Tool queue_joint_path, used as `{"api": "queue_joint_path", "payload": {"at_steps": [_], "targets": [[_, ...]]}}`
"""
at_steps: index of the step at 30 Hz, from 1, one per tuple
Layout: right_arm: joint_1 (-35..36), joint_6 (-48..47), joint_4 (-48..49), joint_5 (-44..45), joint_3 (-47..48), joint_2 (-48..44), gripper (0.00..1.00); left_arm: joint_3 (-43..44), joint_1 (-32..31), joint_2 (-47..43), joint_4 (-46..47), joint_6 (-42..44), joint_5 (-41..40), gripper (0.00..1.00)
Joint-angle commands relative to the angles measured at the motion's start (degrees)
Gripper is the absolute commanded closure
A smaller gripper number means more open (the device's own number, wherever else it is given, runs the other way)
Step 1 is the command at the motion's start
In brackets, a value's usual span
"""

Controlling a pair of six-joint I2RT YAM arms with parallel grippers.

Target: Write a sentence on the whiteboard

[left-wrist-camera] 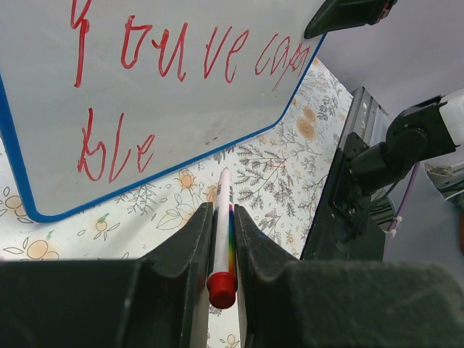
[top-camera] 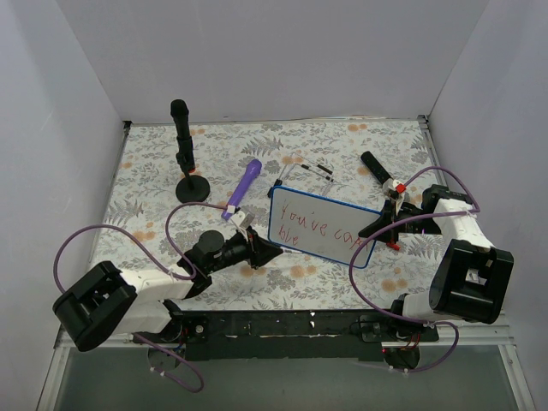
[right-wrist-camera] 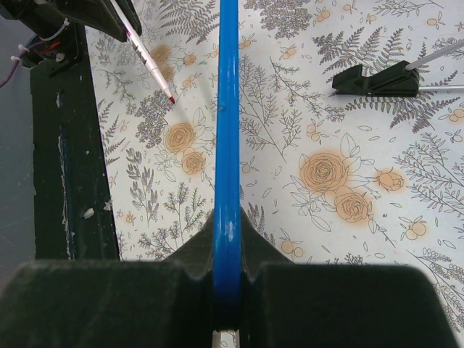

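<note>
The whiteboard (top-camera: 330, 224) is held tilted above the floral table, its blue rim (right-wrist-camera: 228, 130) clamped edge-on in my right gripper (right-wrist-camera: 228, 217), which is shut on its right edge (top-camera: 370, 231). The sentence (left-wrist-camera: 181, 58) reads "You've capa" with "ble" on a second line, in red; it also shows in the top view (top-camera: 310, 229). My left gripper (left-wrist-camera: 223, 210) is shut on a white marker (left-wrist-camera: 223, 217) with a rainbow stripe and a red end. The marker's tip (right-wrist-camera: 171, 99) is just off the board's lower edge, not touching it. The left gripper (top-camera: 271, 250) sits at the board's left side.
A black stand (top-camera: 182, 154) is at the back left and a purple object (top-camera: 244, 188) lies near the board's left corner. A black-handled tool (top-camera: 381, 171) and a black clip with thin rods (right-wrist-camera: 373, 80) lie behind the board. The black base rail (left-wrist-camera: 341, 210) runs along the near edge.
</note>
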Motion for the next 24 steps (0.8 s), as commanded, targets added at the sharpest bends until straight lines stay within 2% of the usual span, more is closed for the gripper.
{"api": "queue_joint_path", "payload": {"at_steps": [1, 24], "targets": [[-0.1, -1.3, -0.9, 2.1, -0.4, -0.2, 0.99, -0.4, -0.3, 0.9, 2.6, 0.0, -1.1, 1.00], [-0.1, -1.2, -0.7, 2.2, -0.4, -0.1, 0.99, -0.8, -0.9, 2.4, 4.3, -0.3, -2.2, 1.00]]}}
